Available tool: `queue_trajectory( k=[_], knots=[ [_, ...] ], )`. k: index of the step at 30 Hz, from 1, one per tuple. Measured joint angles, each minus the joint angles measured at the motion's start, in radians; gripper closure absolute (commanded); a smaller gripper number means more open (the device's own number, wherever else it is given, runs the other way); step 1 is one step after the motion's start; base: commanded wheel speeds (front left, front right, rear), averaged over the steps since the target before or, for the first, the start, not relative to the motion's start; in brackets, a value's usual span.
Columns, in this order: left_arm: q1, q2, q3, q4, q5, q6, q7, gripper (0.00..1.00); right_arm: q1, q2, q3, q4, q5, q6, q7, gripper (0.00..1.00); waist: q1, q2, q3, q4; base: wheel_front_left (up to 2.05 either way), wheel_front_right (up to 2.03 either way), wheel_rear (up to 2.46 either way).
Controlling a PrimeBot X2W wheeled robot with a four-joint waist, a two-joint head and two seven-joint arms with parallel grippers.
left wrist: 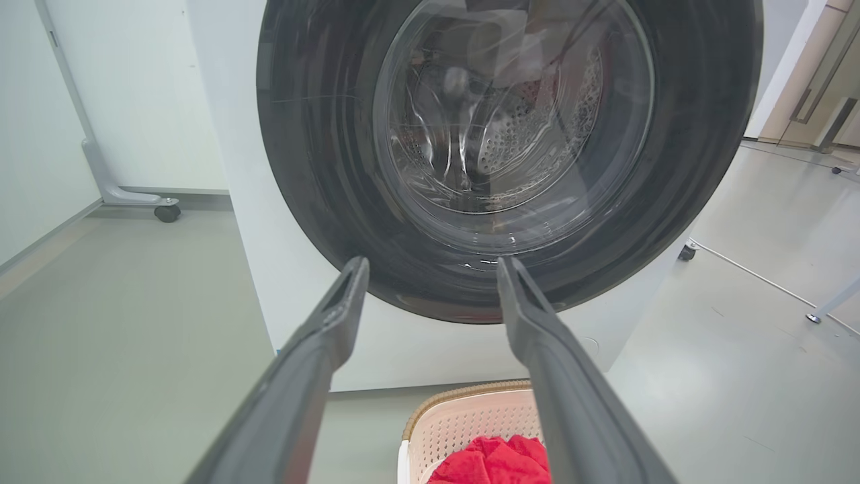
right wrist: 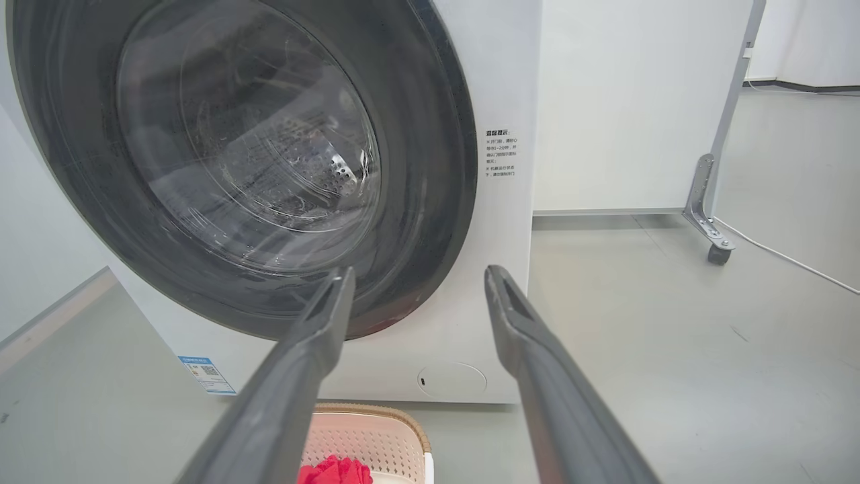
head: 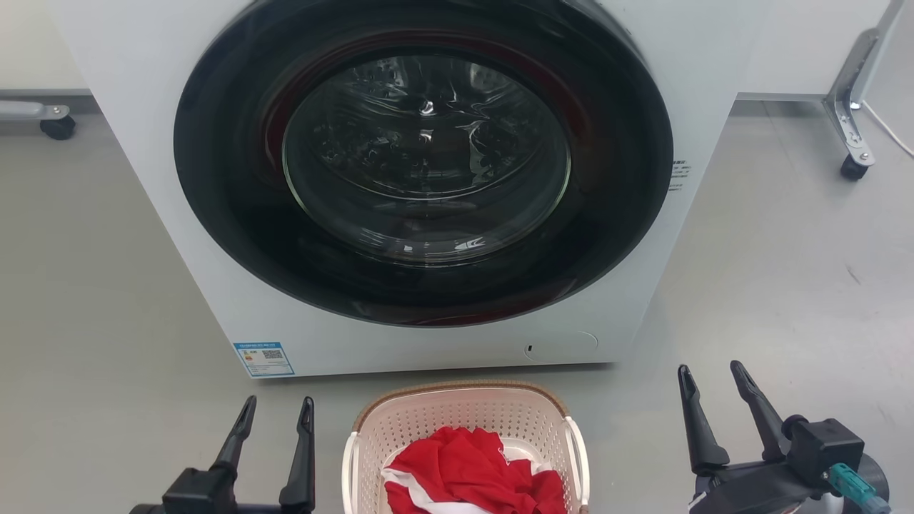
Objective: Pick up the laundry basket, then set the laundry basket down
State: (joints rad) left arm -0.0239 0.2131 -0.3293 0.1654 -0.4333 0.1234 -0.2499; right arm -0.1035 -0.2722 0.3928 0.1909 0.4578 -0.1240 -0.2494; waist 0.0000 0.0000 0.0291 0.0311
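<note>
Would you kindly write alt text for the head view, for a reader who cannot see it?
A cream laundry basket with a brown rim, holding red-and-white cloth, sits on the grey floor before a white front-loading washing machine whose round dark door is shut. The left gripper and right gripper, both open, flank it, touching nothing.

Not much I can actually read here. The washing machine (head: 136, 143) has a blue sticker (head: 263, 358) with a QR code at the bottom left corner of its front, print way too tiny to make out. Right of the door (head: 421, 157) there's a small block of dark Chinese text (right wrist: 500, 153), a heading plus a few lines, also too small for me.
</note>
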Motion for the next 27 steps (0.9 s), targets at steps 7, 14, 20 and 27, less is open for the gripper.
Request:
queue_trajectory(
  k=[7, 14, 20, 27],
  knots=[
    [0.053, -0.009, 0.024, -0.032, 0.025, 0.001, 0.0, 0.0, 0.042, 0.004, -0.021, -0.032, -0.024, -0.001, 0.0, 0.0, 0.0, 0.0, -0.008, -0.001, 0.0, 0.0, 0.0],
    [0.072, -0.028, 0.043, -0.048, 0.066, 0.001, 0.0, 0.0, 0.057, 0.014, -0.037, -0.049, -0.038, -0.001, 0.0, 0.0, 0.0, 0.0, -0.007, 0.001, 0.0, 0.0, 0.0],
    [0.076, -0.037, 0.061, -0.06, 0.083, 0.001, 0.01, 0.0, 0.062, 0.025, -0.049, -0.056, -0.066, -0.001, 0.0, 0.0, 0.0001, 0.0, -0.005, 0.001, 0.0, 0.0, 0.0],
    [0.089, -0.049, 0.072, -0.072, 0.102, 0.001, 0.03, 0.0, 0.075, 0.037, -0.07, -0.057, -0.082, -0.001, 0.0, 0.0, 0.0001, 0.0, -0.001, -0.001, 0.0, 0.0, 0.0]
  ],
)
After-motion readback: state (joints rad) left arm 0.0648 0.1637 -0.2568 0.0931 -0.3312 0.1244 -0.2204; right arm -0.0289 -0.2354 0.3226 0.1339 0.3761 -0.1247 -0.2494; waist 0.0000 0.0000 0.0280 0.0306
